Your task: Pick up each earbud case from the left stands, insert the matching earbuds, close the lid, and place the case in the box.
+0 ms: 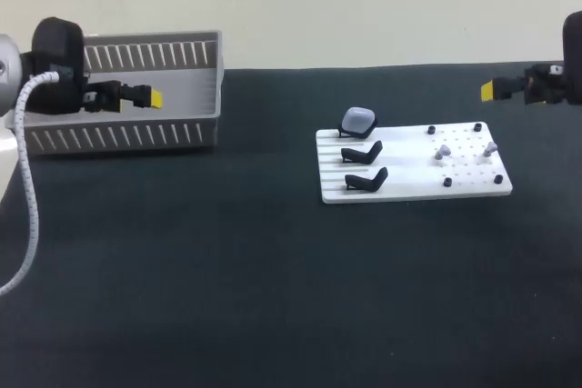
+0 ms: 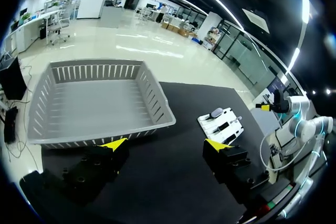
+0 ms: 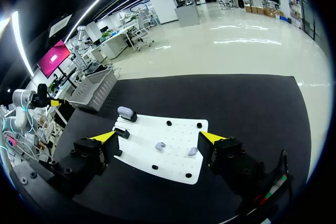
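Note:
A white board [image 1: 409, 181] lies right of the table's middle with three black stands along its left side. The farthest stand holds a pale grey earbud case [image 1: 358, 119] with its lid shut; the two nearer stands [image 1: 362, 153] are bare. Two small grey earbuds [image 1: 443, 151] [image 1: 491, 147] sit on the board's right half. My left gripper [image 1: 150, 95] hangs open over the grey box [image 1: 118, 136] at the far left. At the far right, my right gripper [image 1: 492, 90] is open above the table behind the board. The right wrist view shows the case [image 3: 126, 112] and earbuds [image 3: 159, 145] ahead of its gripper [image 3: 158, 137].
Small black pegs [image 1: 447, 184] stand around the board's right half. The slatted box [image 2: 152, 98] holds nothing and lies just ahead of my left gripper [image 2: 164, 143]. Dark table surface stretches between box and board [image 2: 227, 120] and along the whole front.

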